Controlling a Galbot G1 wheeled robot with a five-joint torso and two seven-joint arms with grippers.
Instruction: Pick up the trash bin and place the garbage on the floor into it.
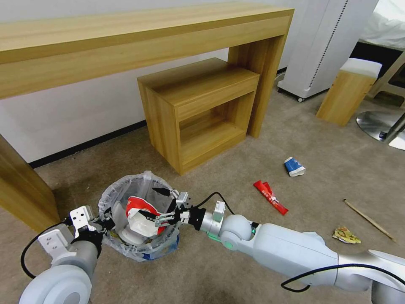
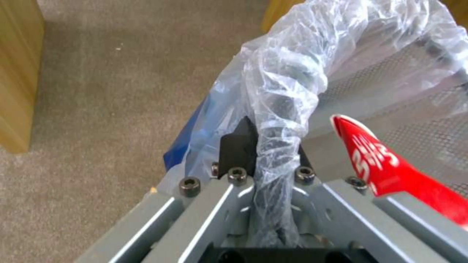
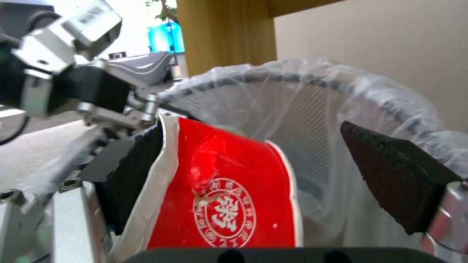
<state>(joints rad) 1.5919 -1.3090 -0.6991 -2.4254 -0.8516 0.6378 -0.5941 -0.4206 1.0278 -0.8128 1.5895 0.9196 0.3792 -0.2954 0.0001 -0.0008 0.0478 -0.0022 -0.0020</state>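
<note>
I have the left gripper (image 1: 102, 223) clenched on the left rim of the trash bin (image 1: 126, 190), so the bin stays put with its mouth facing up while the other arm works. In the left wrist view the rim, wrapped in bunched plastic, runs straight between the dark pads (image 2: 237, 148). The bin is small and round, a perforated metal mesh under a thin, crinkly, see-through bag; a blue patch shows through near its base. I judge it sits low, at or just off the floor (image 1: 236, 270), though I cannot tell which.

The right gripper (image 1: 166, 218) reaches in from the right, over the bin's mouth, with a crushed red-and-white cup (image 1: 141, 215) in front of it. In the right wrist view the jaws are spread wide: one rough black pad (image 3: 139, 164) lies against the cup's white edge, the other pad (image 3: 395, 179) stands well clear. I judge the cup released, or about to be, and lying inside the bin. It is thin glossy paper, flattened and creased.

The floor is short-pile beige carpet. More garbage lies to the right, well apart from the bin: a squashed blue-and-white cup (image 1: 294, 166), a long red wrapper (image 1: 270, 197), a thin wooden stick (image 1: 368, 219) and a crumpled yellow wrapper (image 1: 346, 235).
</note>
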